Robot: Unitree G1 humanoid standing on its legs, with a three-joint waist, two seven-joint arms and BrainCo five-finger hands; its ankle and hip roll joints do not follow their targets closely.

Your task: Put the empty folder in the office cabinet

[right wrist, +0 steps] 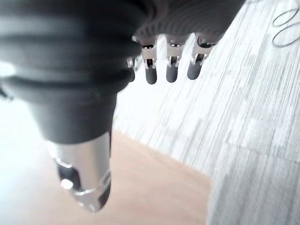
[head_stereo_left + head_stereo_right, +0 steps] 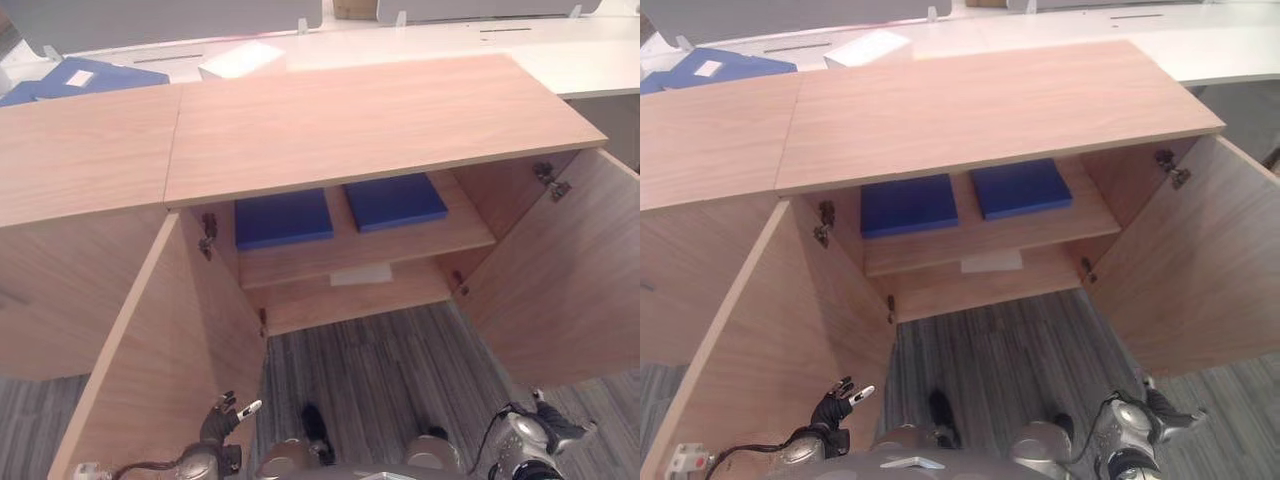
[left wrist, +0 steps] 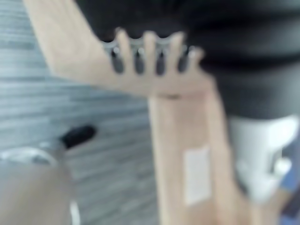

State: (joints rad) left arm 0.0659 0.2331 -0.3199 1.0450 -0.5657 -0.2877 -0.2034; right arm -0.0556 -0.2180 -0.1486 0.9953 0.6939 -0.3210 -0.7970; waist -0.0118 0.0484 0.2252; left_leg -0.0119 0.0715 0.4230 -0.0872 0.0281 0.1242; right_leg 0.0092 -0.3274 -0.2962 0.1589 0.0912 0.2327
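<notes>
Cabinet (image 2: 380,125) stands open, both doors swung out toward the robot: left door (image 2: 150,370) and right door (image 2: 560,280). Two blue folders lie flat on the upper shelf (image 2: 400,243), side by side but apart: left folder (image 2: 283,217) and right folder (image 2: 395,200). Both sit back from the shelf's front edge, leaving a bare wood strip in front of them. A narrow gap of shelf shows between them. No writing readable on either.

Lower shelf (image 2: 350,298) holds one white sheet (image 2: 361,273) near its middle, blank as far as can be told; the rest of that shelf is bare wood.

Behind the cabinet, on the white desk (image 2: 560,55), a further blue folder (image 2: 85,78) at far left carries a white label, text too small to read. A white box (image 2: 241,60) sits just right of it.

Left hand (image 2: 222,418) is low, next to the inner face of the left door, fingers (image 3: 140,49) extended and holding nothing. Right hand (image 2: 555,425) is low by the right door's bottom edge, fingers (image 1: 171,70) relaxed, thumb apart, holding nothing.

Striped grey floor (image 2: 390,350) between the two doors is open.
</notes>
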